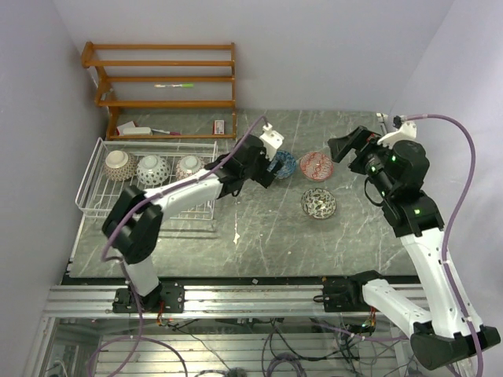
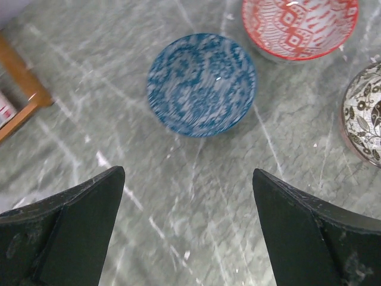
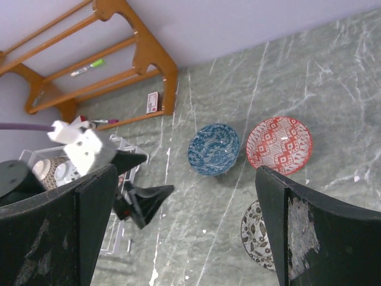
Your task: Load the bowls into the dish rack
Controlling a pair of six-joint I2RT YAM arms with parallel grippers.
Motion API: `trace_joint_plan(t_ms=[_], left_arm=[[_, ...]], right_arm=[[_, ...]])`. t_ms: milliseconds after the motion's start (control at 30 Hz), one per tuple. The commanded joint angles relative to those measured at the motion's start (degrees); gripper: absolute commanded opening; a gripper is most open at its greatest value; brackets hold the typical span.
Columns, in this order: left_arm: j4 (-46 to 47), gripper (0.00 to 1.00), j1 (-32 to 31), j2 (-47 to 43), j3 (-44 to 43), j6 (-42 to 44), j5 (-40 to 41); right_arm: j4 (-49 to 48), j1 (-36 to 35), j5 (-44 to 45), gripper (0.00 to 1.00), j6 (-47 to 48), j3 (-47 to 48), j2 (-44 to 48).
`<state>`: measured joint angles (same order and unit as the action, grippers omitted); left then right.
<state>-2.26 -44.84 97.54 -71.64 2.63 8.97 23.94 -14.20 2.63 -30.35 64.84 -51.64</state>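
3 bowls sit in a row at the far end of the dish rack (image 1: 192, 214), at the left of the counter (image 1: 259, 236): leftmost bowl (image 1: 118, 163), middle bowl (image 1: 152, 169), rightmost bowl (image 1: 189, 166).

3 more are out on the counter, rims up:
- blue bowl (image 1: 283, 164) (image 2: 201, 83) (image 3: 213, 149), closest to the rack
- red bowl (image 1: 316, 166) (image 2: 299, 27) (image 3: 278, 145), just right of blue; they don't touch
- b&w bowl (image 1: 318, 203) (image 2: 364, 113) (image 3: 257, 235), nearer the arm bases, apart from the other two

Left claw (image 1: 267, 169) (image 2: 187, 220) (image 3: 143, 179): spread wide, nothing held. It sits just left of the blue bowl in the top cam. In the wrist cam the bowl lies ahead of the fingertips, not between them – only bare counter in the gap.

Right claw (image 1: 339, 148) (image 3: 190, 238): also wide apart, nothing in it. It's raised over the right side of the counter, right of the red bowl, looking down on all 3 loose bowls and the left claw.

Wooden shelf (image 1: 165, 78) (image 3: 119, 65) stands against the back wall behind the rack.
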Motion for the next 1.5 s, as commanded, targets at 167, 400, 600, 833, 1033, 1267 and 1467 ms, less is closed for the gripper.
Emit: trace_joint_plan(t_ms=[167, 400, 600, 833, 1033, 1267, 1467], left_arm=[[-6.57, 0.95, -1.38, 15.43, -18.65, 11.94, -23.4], [-9.16, 0.92, -2.44, 22.78, -23.68, 13.97, -19.94], [-9.9, 0.89, -2.44, 27.18, -26.11, 16.02, -19.72], [-8.98, 0.82, -2.44, 30.34, -26.49, 16.85, -17.57], [-7.41, 0.68, -2.4, 31.72, -25.98, 17.14, -14.87], [-4.41, 0.2, -2.45, 31.02, -23.64, 16.44, -12.14], [-3.36, 0.07, -2.45, 28.83, -21.49, 14.88, -9.68]], right_arm=[[2.59, 0.47, 2.47, 1.0, -0.83, -0.81, 0.58], [1.32, 0.43, 1.93, 1.0, -0.67, -2.46, 0.34], [0.68, 0.45, 1.92, 1.0, -0.6, -3.24, 0.28], [-0.19, 0.44, 1.6, 1.0, -0.33, -4.43, -0.04], [-0.73, 0.45, 1.31, 1.0, -0.24, -4.94, -0.45], [-0.85, 0.44, 1.39, 1.0, -0.34, -5.41, -0.38], [-0.34, 0.4, 1.75, 1.0, -0.4, -5.25, 0.34]])
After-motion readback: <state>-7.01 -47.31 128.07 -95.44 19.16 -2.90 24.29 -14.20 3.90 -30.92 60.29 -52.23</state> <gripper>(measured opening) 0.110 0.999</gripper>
